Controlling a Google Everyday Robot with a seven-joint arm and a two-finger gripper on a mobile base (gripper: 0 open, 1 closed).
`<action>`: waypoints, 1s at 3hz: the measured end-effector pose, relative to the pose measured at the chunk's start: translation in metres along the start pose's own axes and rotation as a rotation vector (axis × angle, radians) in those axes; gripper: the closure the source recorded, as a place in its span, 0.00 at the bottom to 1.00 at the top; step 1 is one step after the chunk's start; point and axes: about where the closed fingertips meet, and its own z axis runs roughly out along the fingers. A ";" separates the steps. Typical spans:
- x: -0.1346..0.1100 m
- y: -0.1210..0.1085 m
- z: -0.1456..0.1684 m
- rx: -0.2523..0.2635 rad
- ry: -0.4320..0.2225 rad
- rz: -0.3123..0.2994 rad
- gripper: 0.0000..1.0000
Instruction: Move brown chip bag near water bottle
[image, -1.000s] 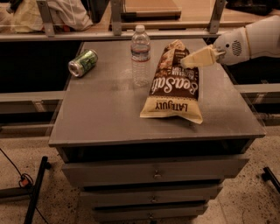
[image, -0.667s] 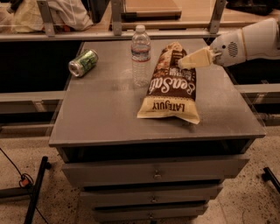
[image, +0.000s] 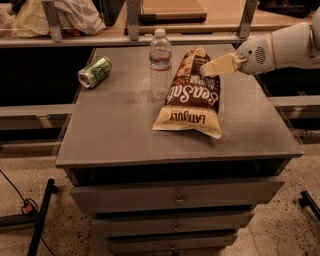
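Note:
The brown chip bag (image: 191, 100) lies on the grey cabinet top (image: 115, 135), its lower end towards me and its upper end raised. Its left edge is just right of the water bottle (image: 160, 62), almost touching it. The bottle stands upright near the back middle of the top. My gripper (image: 206, 70) reaches in from the right on the white arm (image: 280, 47). Its cream fingers (image: 222, 64) are opening at the upper right part of the bag.
A green drink can (image: 95, 71) lies on its side at the back left of the top. A metal rail (image: 150, 39) with uprights runs behind the cabinet. Drawers (image: 175, 197) face me below the top. Bare grey surface lies left of the bag and in front of it.
The bag has slid left with my gripper, from a small gap to right beside the water bottle. The bottle and the can have not moved.

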 end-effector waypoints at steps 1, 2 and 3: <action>0.002 -0.008 -0.001 0.016 -0.016 0.033 0.59; 0.001 -0.007 0.002 0.011 -0.013 0.032 0.37; 0.001 -0.006 0.005 0.006 -0.011 0.032 0.13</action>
